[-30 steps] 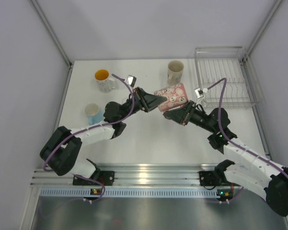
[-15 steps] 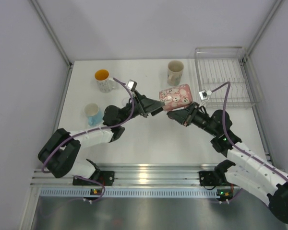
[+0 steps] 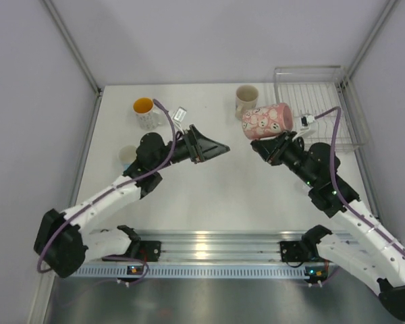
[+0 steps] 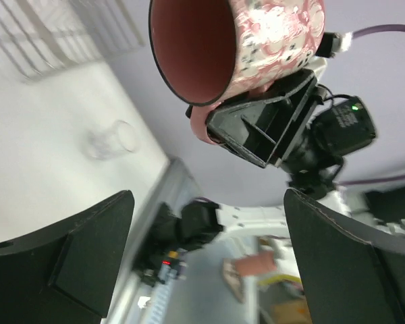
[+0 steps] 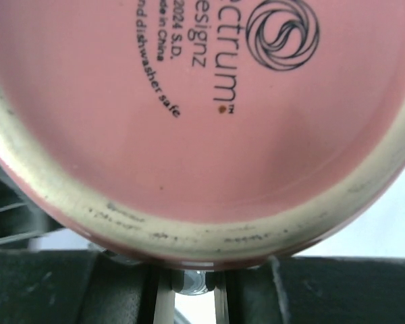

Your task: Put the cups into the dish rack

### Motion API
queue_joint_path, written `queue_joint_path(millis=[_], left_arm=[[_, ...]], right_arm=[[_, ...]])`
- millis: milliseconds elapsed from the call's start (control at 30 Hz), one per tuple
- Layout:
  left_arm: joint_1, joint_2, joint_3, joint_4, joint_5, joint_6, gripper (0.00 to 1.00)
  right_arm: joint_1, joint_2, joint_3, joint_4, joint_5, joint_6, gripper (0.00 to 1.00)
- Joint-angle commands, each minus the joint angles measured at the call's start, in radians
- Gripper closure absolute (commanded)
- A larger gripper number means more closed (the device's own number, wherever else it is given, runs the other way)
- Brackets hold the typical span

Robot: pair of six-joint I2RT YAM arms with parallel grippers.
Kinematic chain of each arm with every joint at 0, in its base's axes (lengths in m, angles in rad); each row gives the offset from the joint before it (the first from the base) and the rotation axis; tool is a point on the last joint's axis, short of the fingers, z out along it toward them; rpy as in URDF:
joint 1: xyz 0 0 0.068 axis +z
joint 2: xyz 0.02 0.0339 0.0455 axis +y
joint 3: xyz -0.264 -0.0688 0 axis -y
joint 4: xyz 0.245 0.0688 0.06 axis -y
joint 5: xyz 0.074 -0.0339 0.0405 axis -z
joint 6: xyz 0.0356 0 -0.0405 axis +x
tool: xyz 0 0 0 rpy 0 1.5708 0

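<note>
Nearest, the left end effector [image 3: 212,145] stood wide and empty, pointing at the pink mug [image 3: 266,120]. The right end effector [image 3: 264,140] gripped that mug, apparently by its handle, holding it clear of the bench [image 3: 209,196] just left of the rack [image 3: 337,101]. The mug lay on its side, mouth towards the left arm. It was pink with pale cartoon figures, darker red inside, with maker's print on its base.

The rack looked bare, so no mug seemed loaded. The blue mug [image 3: 126,155], partly hidden by the left arm, the white mug [image 3: 144,112] and the cream mug [image 3: 246,100] stood on the bench.
</note>
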Motion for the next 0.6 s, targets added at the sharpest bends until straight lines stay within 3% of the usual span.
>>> queue_joint_path(millis=[0,67,100,200,367,467,567], left_arm=[[-0.001,-0.225,0.235,-0.790,-0.224,0.518,0.02],[-0.001,-0.274,0.310,-0.988,-0.372,0.696,0.02],[-0.002,-0.308,0.359,-1.049,-0.514,0.735,0.02],[-0.001,-0.342,0.377,-1.189,-0.694,0.804,0.02],[-0.001,-0.395,0.303,-1.184,-0.728,0.726,0.02],[-0.001,-0.374,0.274,-1.150,-0.617,0.776,0.02],[-0.001,-0.314,0.266,-1.147,-0.593,0.761,0.02]], right_arm=[[-0.018,-0.007,0.128,-0.020,0.140,-0.095,1.00],[-0.027,0.028,0.164,-0.052,0.169,-0.122,1.00],[-0.029,0.039,0.199,-0.069,0.182,-0.138,1.00],[-0.038,0.090,0.274,-0.117,0.234,-0.199,1.00],[-0.075,0.235,0.449,-0.163,0.297,-0.284,1.00],[-0.118,0.335,0.558,-0.178,0.308,-0.323,1.00],[-0.194,0.433,0.659,-0.189,0.329,-0.363,1.00]])
